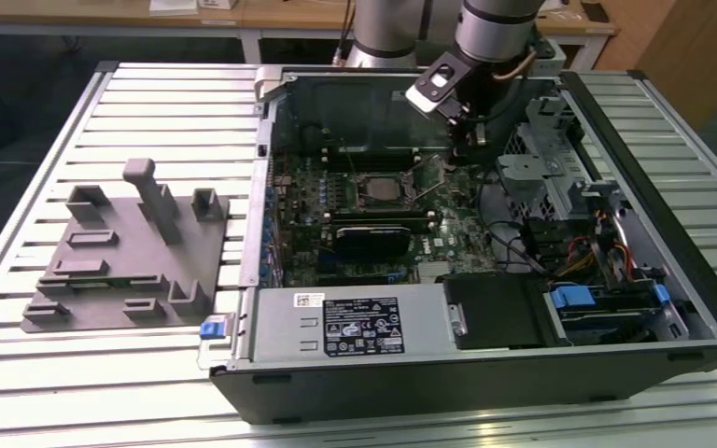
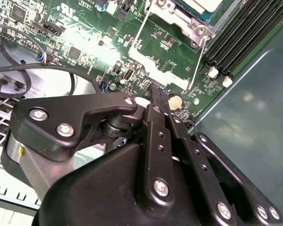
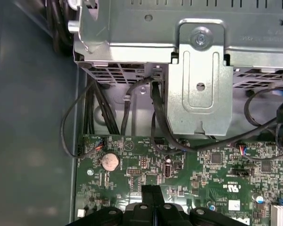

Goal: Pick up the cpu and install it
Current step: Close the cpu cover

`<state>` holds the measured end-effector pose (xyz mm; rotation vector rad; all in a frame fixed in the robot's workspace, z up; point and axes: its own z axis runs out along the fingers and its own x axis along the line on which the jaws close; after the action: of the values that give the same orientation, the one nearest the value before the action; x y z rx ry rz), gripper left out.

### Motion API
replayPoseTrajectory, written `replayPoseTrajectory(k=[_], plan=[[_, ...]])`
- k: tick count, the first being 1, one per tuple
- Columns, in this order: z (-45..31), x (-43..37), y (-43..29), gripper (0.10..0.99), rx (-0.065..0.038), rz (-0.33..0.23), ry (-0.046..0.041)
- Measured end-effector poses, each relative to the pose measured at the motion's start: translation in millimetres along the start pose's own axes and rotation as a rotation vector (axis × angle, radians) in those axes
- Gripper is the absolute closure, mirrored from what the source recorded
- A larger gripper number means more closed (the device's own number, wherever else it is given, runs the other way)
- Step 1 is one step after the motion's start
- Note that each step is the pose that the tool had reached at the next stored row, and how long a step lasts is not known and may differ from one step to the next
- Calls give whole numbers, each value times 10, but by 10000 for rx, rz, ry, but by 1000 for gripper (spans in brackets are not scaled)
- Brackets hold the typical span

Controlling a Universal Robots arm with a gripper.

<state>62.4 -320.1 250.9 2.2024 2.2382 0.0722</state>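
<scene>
1. Nearest, a power supply (image 1: 358,322) lies along the motherboard's (image 1: 458,238) near edge.
2. Well apart from the motherboard, on the exterior view's left, a grey fixture tray (image 1: 122,252) rests on the bench (image 1: 109,373).
3. Further back, the cpu (image 1: 377,191) sits in its socket at the motherboard's middle, silver top up.
4. Beyond it, the tool (image 2: 156,90) hangs close over the motherboard, fingers pressed together, gripping nothing.

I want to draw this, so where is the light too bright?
In the second wrist view, glare whitens the motherboard near the gripper; in the first wrist view the metal bracket shines pale without washing out; in the exterior view the bench slats glare white.
</scene>
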Motion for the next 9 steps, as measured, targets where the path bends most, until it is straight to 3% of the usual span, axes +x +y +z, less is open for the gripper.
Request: replayPoseTrajectory(k=[9], plan=[[96, -2, 5, 980, 26, 1, -1]])
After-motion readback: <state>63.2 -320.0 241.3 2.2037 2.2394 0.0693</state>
